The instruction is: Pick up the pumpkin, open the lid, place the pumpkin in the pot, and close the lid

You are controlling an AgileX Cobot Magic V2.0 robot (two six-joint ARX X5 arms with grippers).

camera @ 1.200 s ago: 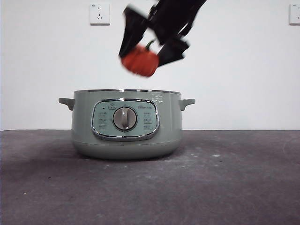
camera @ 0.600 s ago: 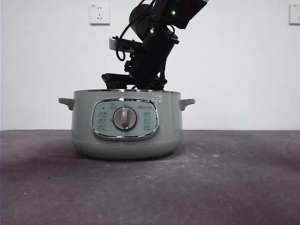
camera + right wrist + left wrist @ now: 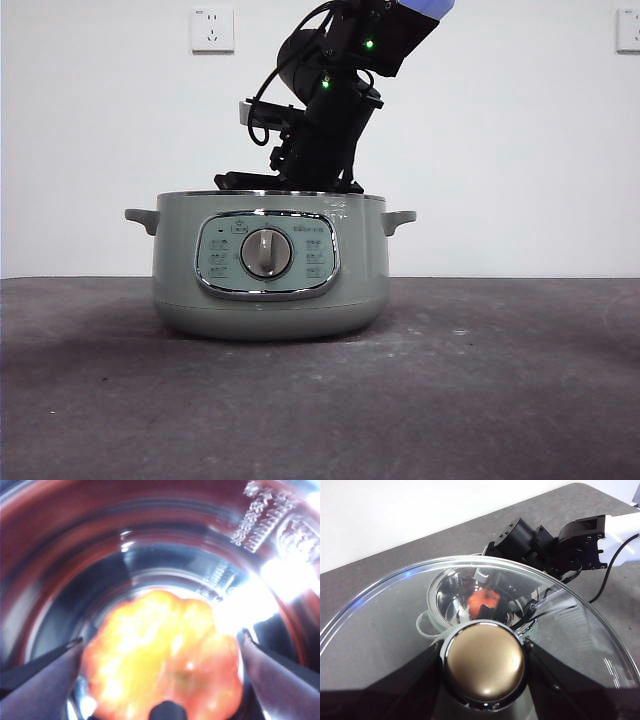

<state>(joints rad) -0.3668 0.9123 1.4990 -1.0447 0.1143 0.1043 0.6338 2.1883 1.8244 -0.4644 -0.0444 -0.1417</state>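
Right gripper (image 3: 160,680) deep inside the pot (image 3: 268,265), jaws spread just wider than the pumpkin (image 3: 162,655) lying between them near the pot floor. Left gripper (image 3: 482,665) clamped on the knob of the lid (image 3: 385,630), held up above and aside of the pot. Straight lift out next, then lid down
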